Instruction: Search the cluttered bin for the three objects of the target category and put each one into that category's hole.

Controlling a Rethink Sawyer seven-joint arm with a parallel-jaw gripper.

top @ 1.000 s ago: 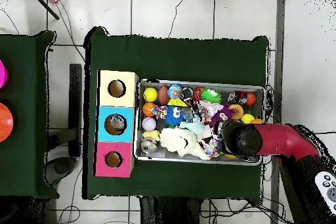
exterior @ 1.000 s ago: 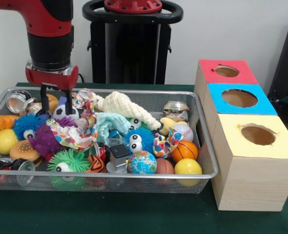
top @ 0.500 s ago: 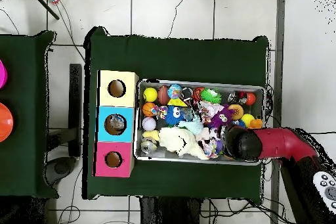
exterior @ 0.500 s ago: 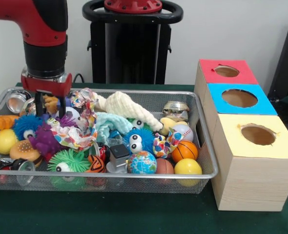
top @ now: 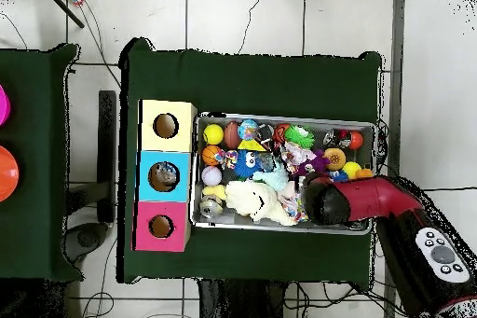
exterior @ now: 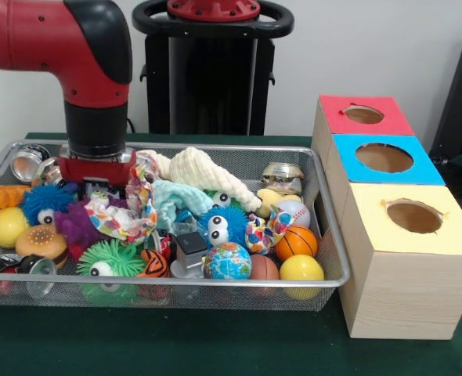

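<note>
Reaching down into the toys, the gripper (exterior: 96,182) is sunk among them at the basket's (exterior: 334,258) left end in the front view, and whether its jaws are open or closed cannot be told. Its red base sits just above a purple fuzzy toy (exterior: 78,225) and a patterned cloth (exterior: 125,219), beside a blue fuzzy ball (exterior: 43,200). Cream knitted cloth (exterior: 207,176) lies mid-basket. Three boxes (exterior: 407,258) with round holes stand just beside the basket on the green table (exterior: 215,345).
</note>
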